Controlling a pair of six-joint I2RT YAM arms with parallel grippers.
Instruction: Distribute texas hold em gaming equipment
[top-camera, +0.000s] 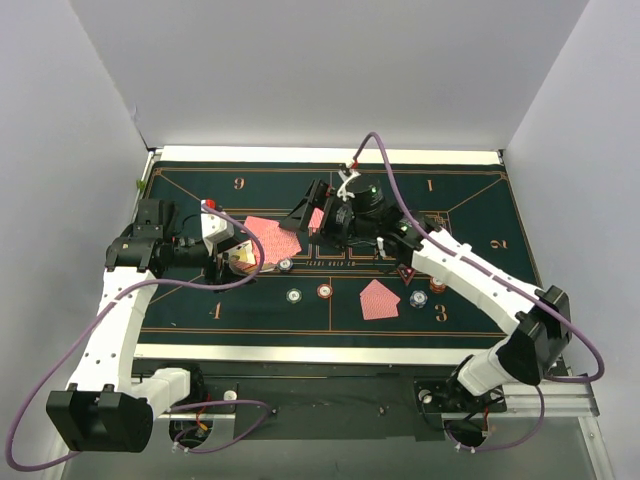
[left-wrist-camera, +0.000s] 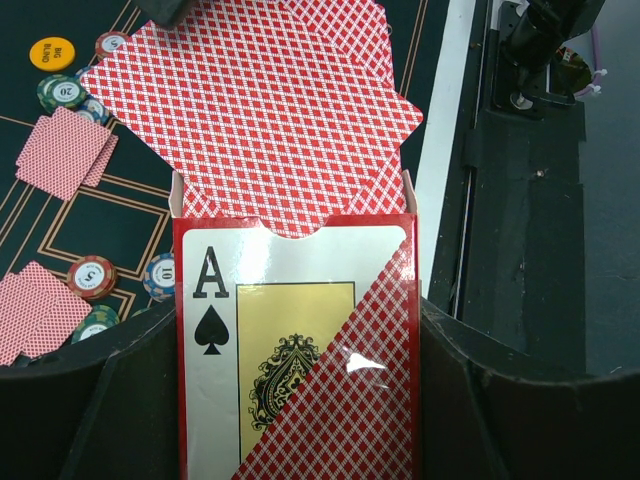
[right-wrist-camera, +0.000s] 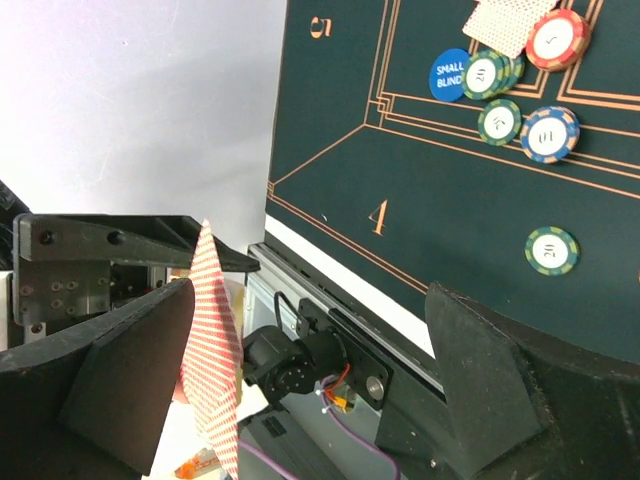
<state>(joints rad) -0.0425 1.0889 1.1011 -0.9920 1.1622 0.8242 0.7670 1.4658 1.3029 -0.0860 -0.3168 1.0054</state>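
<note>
My left gripper (left-wrist-camera: 298, 372) is shut on an open card box (left-wrist-camera: 290, 420) with an ace of spades on its front. Red-backed playing cards (left-wrist-camera: 260, 110) fan out of the box's mouth. From above, that fan (top-camera: 272, 238) lies between my left gripper (top-camera: 232, 258) and my right gripper (top-camera: 312, 215). The right gripper (right-wrist-camera: 315, 370) stands wide open, with one card (right-wrist-camera: 213, 340) edge-on against its left finger. Striped chips (right-wrist-camera: 549, 134) and a blue small-blind disc (right-wrist-camera: 450, 75) lie on the mat. An orange big-blind disc (left-wrist-camera: 52, 52) sits beside more chips (left-wrist-camera: 91, 276).
A pair of face-down cards (top-camera: 379, 298) lies on the green felt mat (top-camera: 250, 310) right of centre, with chips (top-camera: 418, 298) beside it. Two chips (top-camera: 294, 296) sit mid-mat. White walls enclose the table; a white strip (top-camera: 300, 352) borders the mat's near edge.
</note>
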